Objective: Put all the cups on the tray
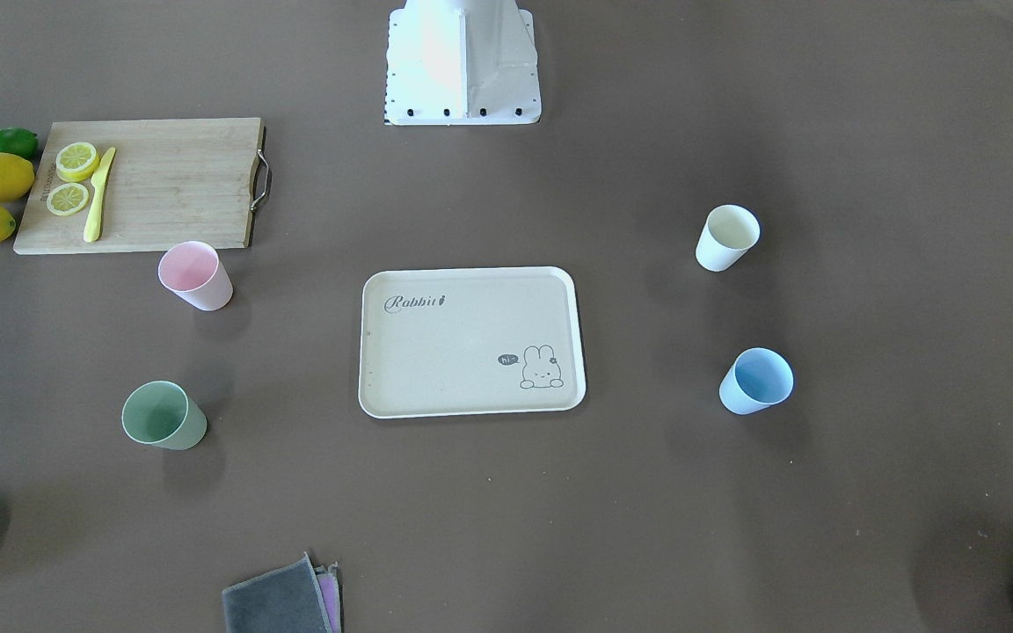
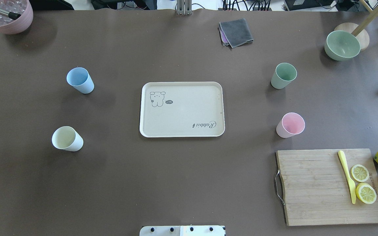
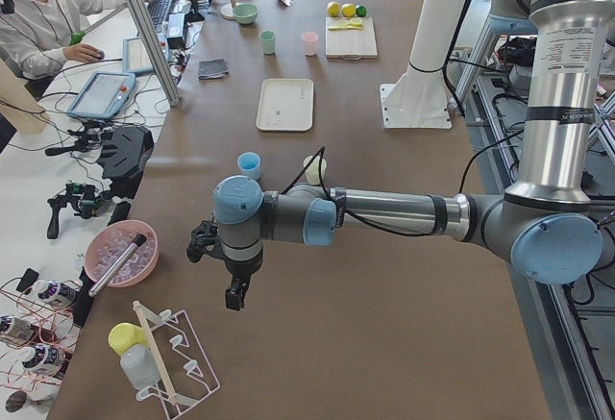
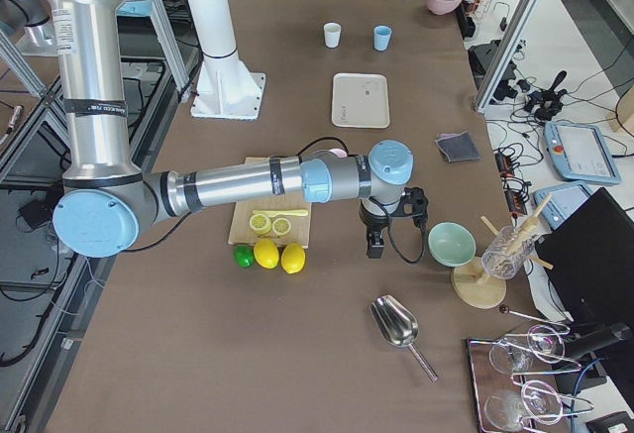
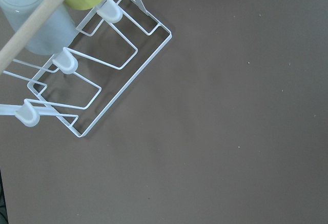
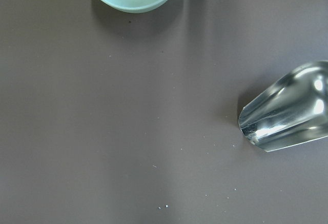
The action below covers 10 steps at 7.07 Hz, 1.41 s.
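The cream tray [image 2: 182,109] lies flat at the table's middle with nothing on it. The four cups stand upright on the table around it. The blue cup [image 2: 80,80] and the cream-white cup [image 2: 67,138] are on my left. The sage green cup [image 2: 283,75] and the pink cup [image 2: 290,125] are on my right. My left gripper [image 3: 234,295] shows only in the exterior left view, hanging over the table's far left end, and I cannot tell whether it is open. My right gripper [image 4: 375,248] shows only in the exterior right view, beyond the cutting board, state unclear.
A wooden cutting board [image 2: 330,186] with lemon slices and a yellow knife lies near right, lemons beside it. A green bowl [image 2: 342,45], a grey cloth [image 2: 236,32] and a pink bowl [image 2: 7,14] sit along the far edge. A metal scoop [image 6: 287,108] and a wire rack [image 5: 77,75] lie at the table ends.
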{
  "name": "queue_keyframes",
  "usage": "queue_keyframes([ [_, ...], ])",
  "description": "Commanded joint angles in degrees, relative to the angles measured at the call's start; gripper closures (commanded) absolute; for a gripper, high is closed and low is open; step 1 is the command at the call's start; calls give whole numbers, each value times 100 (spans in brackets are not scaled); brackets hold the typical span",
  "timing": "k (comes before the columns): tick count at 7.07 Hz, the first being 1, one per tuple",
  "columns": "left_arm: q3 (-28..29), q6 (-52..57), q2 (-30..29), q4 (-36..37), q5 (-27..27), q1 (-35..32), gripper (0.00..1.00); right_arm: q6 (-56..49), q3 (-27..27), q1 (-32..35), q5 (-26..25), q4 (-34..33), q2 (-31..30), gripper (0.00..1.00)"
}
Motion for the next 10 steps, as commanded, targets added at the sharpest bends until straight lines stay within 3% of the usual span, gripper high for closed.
queue_keyframes([
  [1,-144,-238,72,3,-208,11,2,50,550,-280,114,-1,2,0],
  [2,-232,-527,72,-50,-540,72,2,451,771,-630,88,-1,45,0],
  [4,-723,-635,125,-41,-535,562,2,1969,1438,-1692,-209,8,98,0],
  [5,-1064,-1540,108,-50,-508,947,2,2306,1650,-2106,-455,16,107,0],
  [6,-1433,-2402,99,-50,-473,1395,2,2457,1626,-2450,-762,104,142,2],
  [7,-1724,-3081,81,-68,-464,1774,2,2485,1513,-2688,-747,305,160,6],
  [10,-1911,-3726,-6,-129,-411,2216,2,2931,970,-3348,-791,551,571,7],
])
